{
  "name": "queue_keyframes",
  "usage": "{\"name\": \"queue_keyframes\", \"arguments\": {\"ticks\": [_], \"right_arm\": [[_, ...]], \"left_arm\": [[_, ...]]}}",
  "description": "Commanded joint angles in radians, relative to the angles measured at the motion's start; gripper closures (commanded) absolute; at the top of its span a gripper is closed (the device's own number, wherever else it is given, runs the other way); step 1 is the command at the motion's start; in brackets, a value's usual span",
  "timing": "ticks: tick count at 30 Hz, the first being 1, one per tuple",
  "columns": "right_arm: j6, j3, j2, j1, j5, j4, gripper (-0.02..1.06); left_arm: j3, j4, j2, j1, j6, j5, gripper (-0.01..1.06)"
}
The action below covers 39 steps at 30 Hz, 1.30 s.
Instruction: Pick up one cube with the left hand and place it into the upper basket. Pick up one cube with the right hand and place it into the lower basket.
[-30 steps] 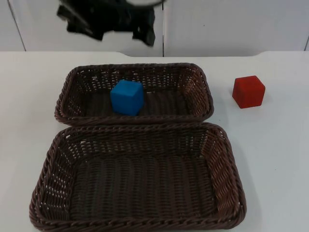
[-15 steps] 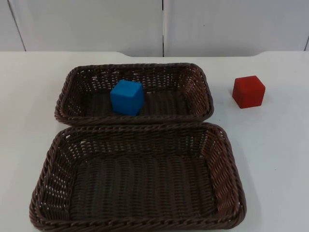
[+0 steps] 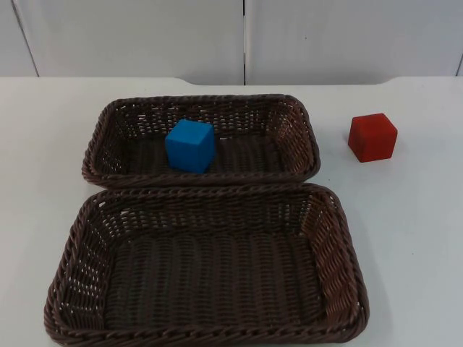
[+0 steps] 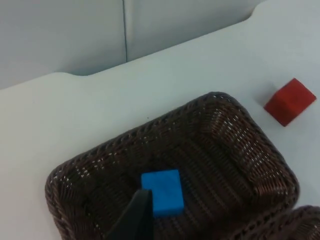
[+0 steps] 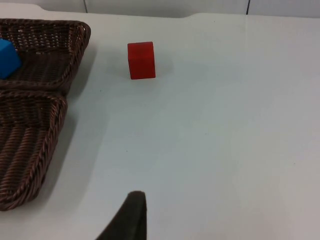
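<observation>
You see two brown wicker baskets set one behind the other on the white worktop [image 3: 405, 238], their long rims touching. The upper basket [image 3: 304, 137] lies far, toward the grey partition wall [image 3: 145, 36]; the lower basket [image 3: 340, 260], the larger of the two, lies near, its near rim meeting the picture's edge.

The blue cube [image 3: 191, 145] rests on the floor of the upper basket, left of its centre and apart from every wall. The red cube [image 3: 372, 136] stands on the bare worktop to the right of the upper basket, well apart from its right rim, with open worktop on all sides of it and a broad free strip running right of both baskets. Open worktop also lies to the left of both baskets.

In the left wrist view, the left gripper [image 4: 134, 220] hangs above the upper basket; one dark fingertip overlaps the blue cube's corner in the picture, and you cannot tell how its fingers stand. In the right wrist view, the right gripper [image 5: 129, 220] hangs over open worktop to the right of the lower basket, the red cube lying well beyond its fingertip toward the far side; its finger spread cannot be told either.
</observation>
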Motion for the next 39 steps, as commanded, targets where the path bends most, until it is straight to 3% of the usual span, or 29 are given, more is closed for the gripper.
{"name": "queue_keyframes", "arguments": {"ticks": [1, 6, 16, 31, 39], "right_arm": [[-0.002, 0.005, -0.004, 0.005, -0.006, 0.002, -0.01], [-0.002, 0.005, -0.004, 0.005, -0.006, 0.002, -0.01], [-0.002, 0.005, -0.004, 0.005, -0.006, 0.002, -0.01], [-0.002, 0.005, -0.004, 0.005, -0.006, 0.002, -0.01], [-0.002, 0.005, -0.004, 0.005, -0.006, 0.002, -0.01]], "left_arm": [[-0.001, 0.002, -0.035, 0.003, 0.0, 0.038, 0.0], [0.031, 0.015, -0.11, 0.003, 0.015, 0.083, 0.0], [0.25, 0.019, -0.327, 0.003, 0.015, 0.026, 0.0], [0.679, 0.024, -0.658, 0.003, 0.015, -0.115, 0.0], [0.779, -0.004, -0.819, 0.003, 0.011, -0.111, 0.0]]}}
